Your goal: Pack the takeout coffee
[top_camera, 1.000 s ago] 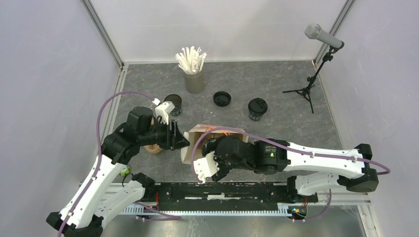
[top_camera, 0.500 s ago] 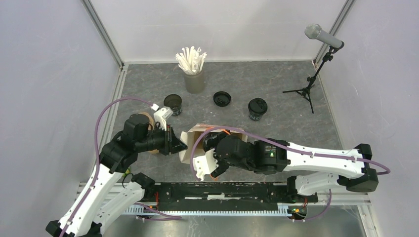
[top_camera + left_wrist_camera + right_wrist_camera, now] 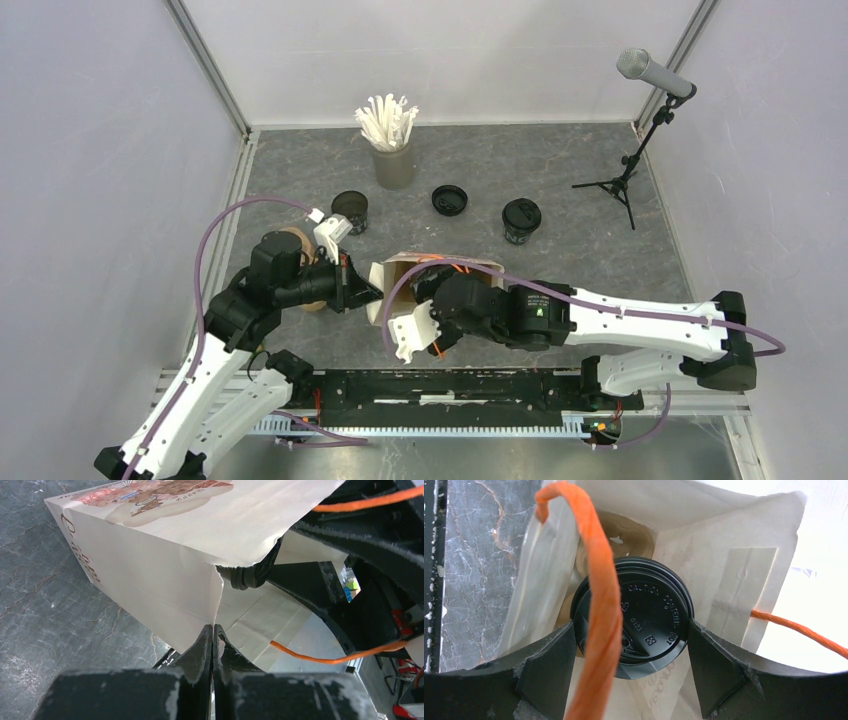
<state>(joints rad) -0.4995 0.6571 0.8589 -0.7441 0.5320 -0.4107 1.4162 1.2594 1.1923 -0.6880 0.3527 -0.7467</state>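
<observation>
Over the last second the right arm has slid its wrist a little further across the mouth of the paper bag, while the left arm has eased back towards its own base and just closed its claw. The left claw is clenched on the bag's torn rim, holding the mouth open towards the right claw. That claw is grasping a lidded cup, a finger pressed against each side of the lid. The cup sits inside the bag between those fingers, with the orange handle draped across its near edge and a pulp carrier beyond and below it. This looks like the lowering step still under way: the cup is well above the carrier. Packing is far from finished, since an open cup, a loose lid and a second lidded cup stand on the desk well beyond both claws.
</observation>
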